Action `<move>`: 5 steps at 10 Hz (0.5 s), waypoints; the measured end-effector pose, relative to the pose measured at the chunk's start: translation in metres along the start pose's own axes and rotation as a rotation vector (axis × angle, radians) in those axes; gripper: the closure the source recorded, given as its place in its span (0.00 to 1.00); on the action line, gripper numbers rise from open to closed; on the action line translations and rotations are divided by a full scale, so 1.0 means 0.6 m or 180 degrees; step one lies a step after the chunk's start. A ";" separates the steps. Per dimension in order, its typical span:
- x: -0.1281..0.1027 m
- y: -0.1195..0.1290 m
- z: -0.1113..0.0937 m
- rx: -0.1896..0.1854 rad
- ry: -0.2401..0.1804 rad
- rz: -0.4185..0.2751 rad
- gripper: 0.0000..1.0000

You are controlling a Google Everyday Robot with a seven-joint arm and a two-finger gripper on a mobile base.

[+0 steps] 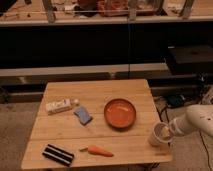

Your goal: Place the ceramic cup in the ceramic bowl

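Observation:
The white ceramic cup (159,135) is at the table's front right corner, slightly tilted, with its pale inside showing. My gripper (168,132) reaches in from the right on a white arm and is shut on the cup's right side. The orange-red ceramic bowl (120,113) sits empty on the wooden table (100,92), to the upper left of the cup and about one bowl-width away.
A carrot (99,150) and a black ridged block (58,154) lie near the front edge. A blue sponge (83,114) and a white bottle (60,105) lie left of the bowl. Dark shelving stands behind the table.

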 end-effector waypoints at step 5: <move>0.010 -0.001 -0.016 0.0023 0.0009 -0.0068 0.99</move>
